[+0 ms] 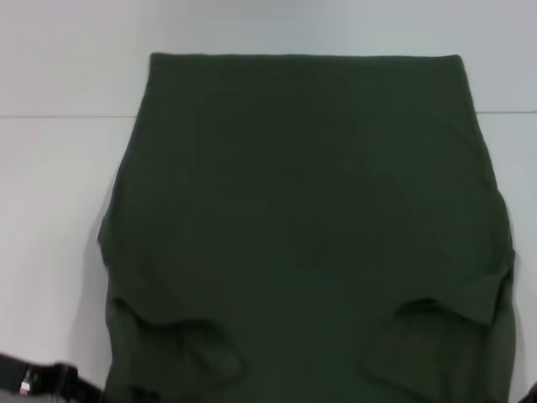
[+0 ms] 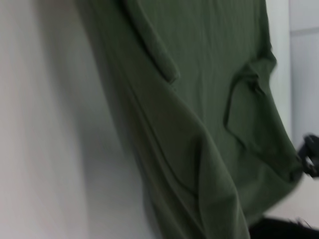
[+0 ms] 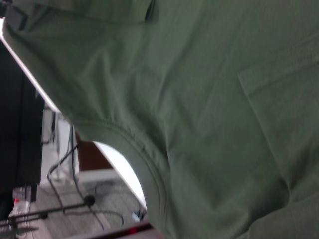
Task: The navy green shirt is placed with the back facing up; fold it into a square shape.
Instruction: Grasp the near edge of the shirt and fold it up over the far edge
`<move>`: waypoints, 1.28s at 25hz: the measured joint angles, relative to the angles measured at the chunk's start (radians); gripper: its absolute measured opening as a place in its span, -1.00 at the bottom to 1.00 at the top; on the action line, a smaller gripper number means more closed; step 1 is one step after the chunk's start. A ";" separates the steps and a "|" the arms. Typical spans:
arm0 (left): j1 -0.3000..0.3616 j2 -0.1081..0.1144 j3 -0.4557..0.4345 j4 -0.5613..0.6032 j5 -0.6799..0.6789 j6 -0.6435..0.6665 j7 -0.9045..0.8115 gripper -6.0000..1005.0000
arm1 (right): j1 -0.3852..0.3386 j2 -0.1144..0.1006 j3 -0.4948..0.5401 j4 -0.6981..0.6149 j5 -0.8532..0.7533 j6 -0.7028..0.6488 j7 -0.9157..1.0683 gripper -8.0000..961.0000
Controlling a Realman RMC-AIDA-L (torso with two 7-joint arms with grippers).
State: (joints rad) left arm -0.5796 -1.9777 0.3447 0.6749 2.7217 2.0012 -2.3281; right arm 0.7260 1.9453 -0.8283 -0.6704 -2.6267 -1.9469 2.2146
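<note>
While the navy green shirt (image 1: 306, 218) lies spread on the white table (image 1: 50, 218), filling most of the head view with its straight hem at the far edge, both sleeves sit turned inward over the body: 1 sleeve flap near the left side (image 1: 180, 344) and 1 near the right (image 1: 457, 302). Neither side looks carried fully to the centre, so the outline is a tall rough rectangle, not yet a square. Judgement: folding the collar end toward the hem is the step in hand, roughly the early middle of the task, with the lengthwise fold not yet made. A black part of the left arm (image 1: 38, 378) shows at the near left corner of the head view, just beside the shirt's near edge; its fingers are not visible there, but that gripper is clenched on the shirt. A dark piece at the edge of the left wrist view (image 2: 311, 154) may be the other arm, but this is uncertain. In the right wrist view the collar seam (image 3: 144, 164) curves over the table's near edge, with floor and cables beyond; no fingers appear there either, but the right gripper is likewise clenched on the shirt. Next move, as judged: carry the held collar end toward the hem, keeping edges aligned.
</note>
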 joint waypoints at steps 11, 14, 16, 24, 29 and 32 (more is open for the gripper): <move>0.002 -0.005 -0.047 -0.004 -0.064 0.019 0.009 -0.90 | -0.009 -0.001 0.098 -0.004 0.007 0.040 -0.003 -0.88; -0.011 0.009 -0.111 -0.009 -0.175 -0.013 0.004 -0.90 | -0.006 -0.017 0.268 -0.014 0.010 0.042 -0.001 -0.88; -0.020 0.016 -0.143 -0.016 -0.231 -0.064 -0.011 -0.90 | -0.008 -0.030 0.379 -0.031 0.028 0.045 0.003 -0.88; -0.015 0.008 -0.172 -0.088 -0.484 -0.307 0.017 -0.90 | -0.077 -0.053 0.497 -0.037 0.255 0.204 0.042 -0.88; -0.012 -0.013 -0.173 -0.167 -0.595 -0.445 0.102 -0.90 | -0.121 -0.021 0.496 -0.014 0.335 0.380 0.021 -0.88; -0.026 -0.037 -0.166 -0.191 -0.629 -0.524 0.167 -0.90 | -0.135 0.004 0.499 0.013 0.371 0.479 -0.031 -0.88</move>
State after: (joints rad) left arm -0.6057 -2.0144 0.1785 0.4835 2.0927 1.4771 -2.1615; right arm 0.5911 1.9490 -0.3292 -0.6578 -2.2559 -1.4679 2.1835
